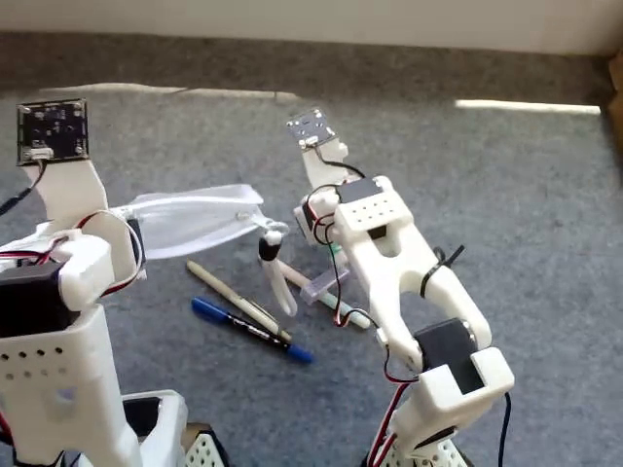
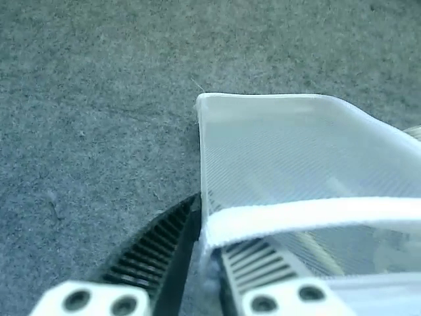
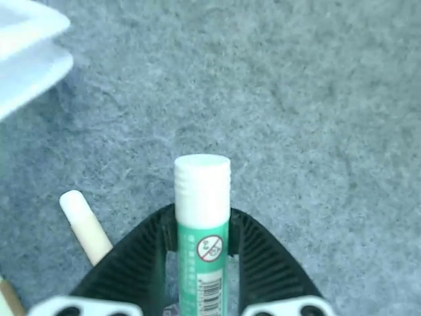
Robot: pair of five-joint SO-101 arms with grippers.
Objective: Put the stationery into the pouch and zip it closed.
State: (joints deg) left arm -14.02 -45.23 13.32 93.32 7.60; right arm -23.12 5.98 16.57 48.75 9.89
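My left gripper [image 2: 202, 230] is shut on the edge of the translucent white pouch [image 2: 296, 151], holding it lifted over the carpet; from above, the pouch [image 1: 195, 219] stretches from that arm toward the middle. My right gripper [image 3: 202, 220] is shut on a green glue stick [image 3: 202, 187] with a white cap, just above the carpet, a short way from the pouch's mouth [image 3: 26, 46]. A beige pen [image 1: 234, 294] and a blue pen [image 1: 251, 331] lie on the carpet between the arms.
Grey carpet [image 1: 526, 195] covers the floor, with open room to the right and behind. A cream pen tip [image 3: 85, 227] lies beside the right gripper. A clear item [image 1: 321, 288] lies under the right arm. A wall base runs along the far edge.
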